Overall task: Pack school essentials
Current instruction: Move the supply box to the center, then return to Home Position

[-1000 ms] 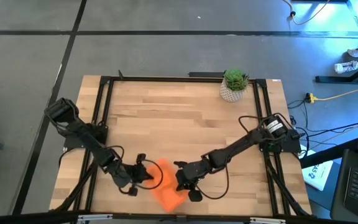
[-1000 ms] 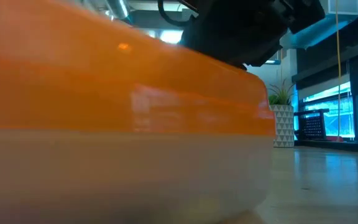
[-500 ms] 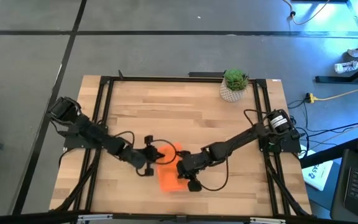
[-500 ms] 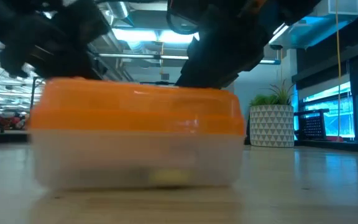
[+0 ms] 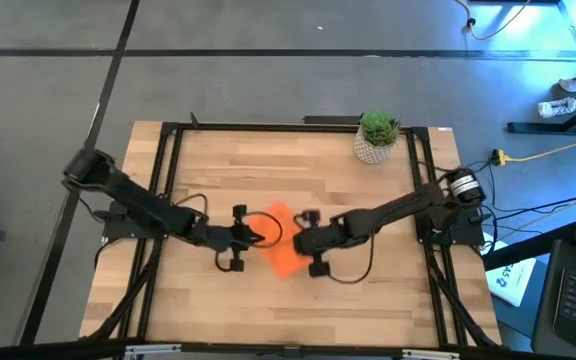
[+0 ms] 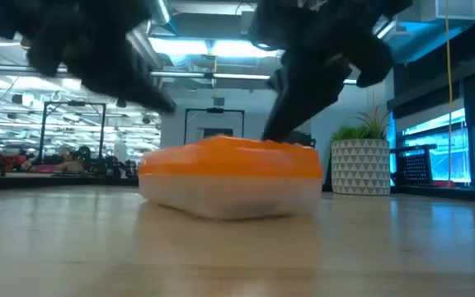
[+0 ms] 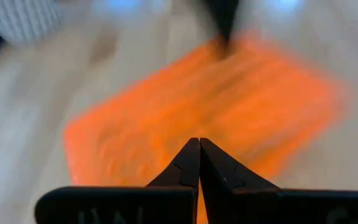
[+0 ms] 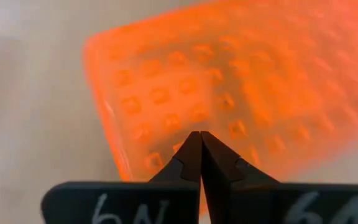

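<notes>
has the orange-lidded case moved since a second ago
Yes. In the high view the case has slid away from the table's near edge toward the potted plant, with both shut hands at its sides.

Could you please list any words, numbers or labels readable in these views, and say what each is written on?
"6N": white handwritten marks on the dark body of the right gripper, right wrist view; a second, similar mark is cut off at the edge.
Faint marks on the left gripper: too blurred to read.
Orange lid of the case: raised bumps only, no text.
</notes>
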Action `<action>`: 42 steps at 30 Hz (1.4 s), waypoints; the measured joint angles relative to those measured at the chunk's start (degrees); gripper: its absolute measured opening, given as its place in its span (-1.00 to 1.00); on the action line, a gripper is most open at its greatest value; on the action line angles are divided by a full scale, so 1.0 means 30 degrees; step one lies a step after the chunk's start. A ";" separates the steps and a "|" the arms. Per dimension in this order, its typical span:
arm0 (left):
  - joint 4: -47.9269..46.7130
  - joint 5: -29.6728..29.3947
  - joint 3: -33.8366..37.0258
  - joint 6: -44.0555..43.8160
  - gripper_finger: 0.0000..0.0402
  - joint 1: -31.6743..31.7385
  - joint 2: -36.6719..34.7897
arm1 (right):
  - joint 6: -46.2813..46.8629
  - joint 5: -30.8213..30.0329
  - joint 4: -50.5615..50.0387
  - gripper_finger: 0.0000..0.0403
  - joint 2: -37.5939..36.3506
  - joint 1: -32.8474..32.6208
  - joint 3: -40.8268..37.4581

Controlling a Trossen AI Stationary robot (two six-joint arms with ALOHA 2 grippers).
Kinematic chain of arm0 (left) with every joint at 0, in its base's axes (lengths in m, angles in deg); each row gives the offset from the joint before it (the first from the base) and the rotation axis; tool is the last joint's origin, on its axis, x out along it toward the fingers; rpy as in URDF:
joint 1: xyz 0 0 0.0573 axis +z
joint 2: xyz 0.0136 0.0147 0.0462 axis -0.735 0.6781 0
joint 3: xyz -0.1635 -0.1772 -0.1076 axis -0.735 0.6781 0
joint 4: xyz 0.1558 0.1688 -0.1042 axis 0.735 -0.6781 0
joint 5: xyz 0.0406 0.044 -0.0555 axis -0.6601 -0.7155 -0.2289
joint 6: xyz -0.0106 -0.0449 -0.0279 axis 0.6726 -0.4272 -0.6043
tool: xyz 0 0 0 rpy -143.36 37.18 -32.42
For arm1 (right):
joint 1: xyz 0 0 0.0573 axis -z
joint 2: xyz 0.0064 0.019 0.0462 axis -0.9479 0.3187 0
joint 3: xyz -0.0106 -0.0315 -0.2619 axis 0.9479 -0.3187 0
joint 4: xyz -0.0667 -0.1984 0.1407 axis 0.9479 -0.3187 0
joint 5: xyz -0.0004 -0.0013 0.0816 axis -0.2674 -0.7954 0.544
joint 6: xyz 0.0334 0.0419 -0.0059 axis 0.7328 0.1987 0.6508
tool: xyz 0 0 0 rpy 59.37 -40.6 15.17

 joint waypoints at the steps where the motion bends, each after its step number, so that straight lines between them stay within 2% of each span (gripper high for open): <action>1: -0.0100 0.0038 -0.0021 0.0353 -1.00 0.0006 -0.0762 | -0.0236 -0.0767 -0.0833 -0.98 -0.0437 0.0041 -0.0012; 4: -0.1541 -0.0258 -0.0060 0.0821 -1.00 0.0087 -0.2894 | -0.0291 -0.2669 -0.2362 -0.98 -0.2050 0.0026 -0.0030; 9: -0.4137 -0.0502 -0.0058 0.0840 -1.00 0.0187 -0.6365 | -0.0710 -0.2731 -0.3103 -0.98 -0.4649 0.0228 -0.0568; 15: -0.7340 -0.0592 -0.0088 0.0829 -1.00 0.0040 -1.0364 | -0.0860 -0.2512 -0.1025 -0.98 -0.8808 0.0360 -0.3400; 18: -0.8825 -0.0662 -0.0073 0.0754 -1.00 -0.0253 -1.2265 | -0.0864 -0.2343 0.1187 -0.98 -1.0941 0.0392 -0.5429; 24: -0.8370 -0.0684 0.1699 0.0923 -1.00 -0.0715 -1.6191 | -0.0748 -0.1210 0.5574 -0.98 -1.5069 0.0618 -0.9902; 29: -0.8296 -0.1039 0.3360 0.0797 -1.00 -0.0734 -1.9672 | -0.0723 -0.0677 0.7489 -0.98 -1.8374 0.1367 -1.2740; 35: -0.8139 -0.1068 0.4772 0.1030 -1.00 -0.0736 -2.3789 | -0.0678 0.1258 1.0458 -0.98 -2.1885 0.2694 -1.5875; 42: -0.8058 -0.1183 0.5705 0.2294 -1.00 -0.0734 -2.7240 | -0.0263 0.1599 1.0778 -0.98 -2.5333 0.3721 -1.8196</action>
